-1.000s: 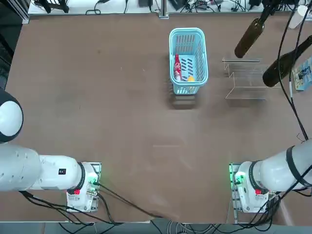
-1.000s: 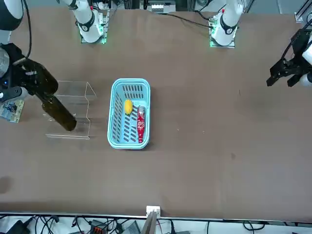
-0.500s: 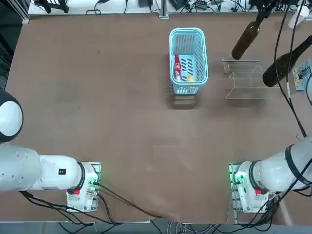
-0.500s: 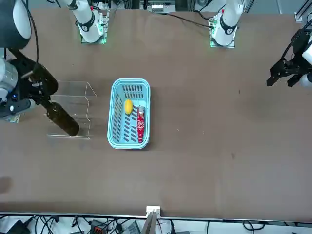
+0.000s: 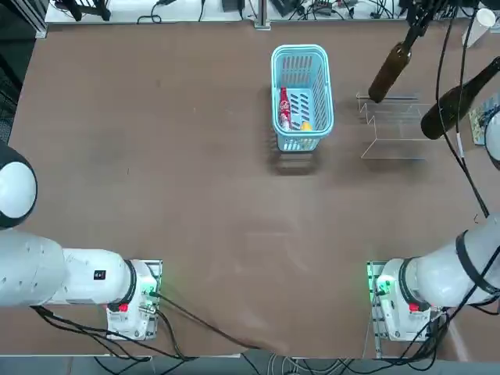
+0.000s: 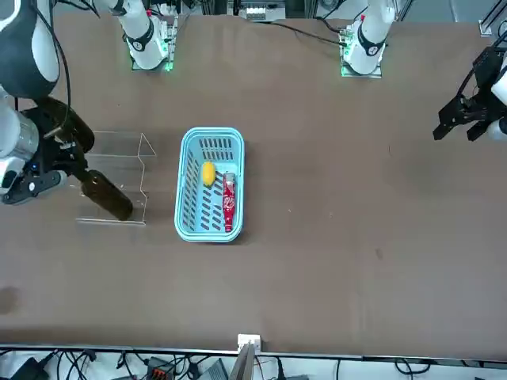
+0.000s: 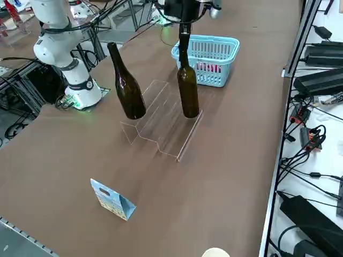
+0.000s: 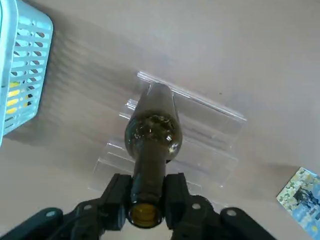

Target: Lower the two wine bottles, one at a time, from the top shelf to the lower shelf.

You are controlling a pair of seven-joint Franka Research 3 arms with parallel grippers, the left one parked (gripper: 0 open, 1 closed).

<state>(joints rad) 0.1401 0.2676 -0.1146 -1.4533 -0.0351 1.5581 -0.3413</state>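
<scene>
My right gripper point(image 8: 147, 205) is shut on the neck of one dark wine bottle point(image 7: 187, 88), which hangs nearly upright. Its base is at the lower shelf point(image 7: 179, 131) of the clear acrylic rack point(image 5: 394, 129); whether it touches, I cannot tell. In the top view the held bottle point(image 5: 388, 70) hangs from the gripper point(image 5: 416, 22) at the table's far right. The other wine bottle point(image 7: 126, 88) stands on the top shelf point(image 7: 153, 99), on the robot's side of the held one. The front view shows the held bottle point(image 6: 107, 198) over the rack point(image 6: 127, 158).
A light-blue basket point(image 5: 275, 86) with a red bottle point(image 5: 284, 108) and a yellow item stands left of the rack. A small printed card point(image 7: 112, 199) stands on the table right of the rack. The table's right edge is close by.
The held bottle has come down and toward the rack's basket-side edge, and stands more upright. The other bottle has not moved.
</scene>
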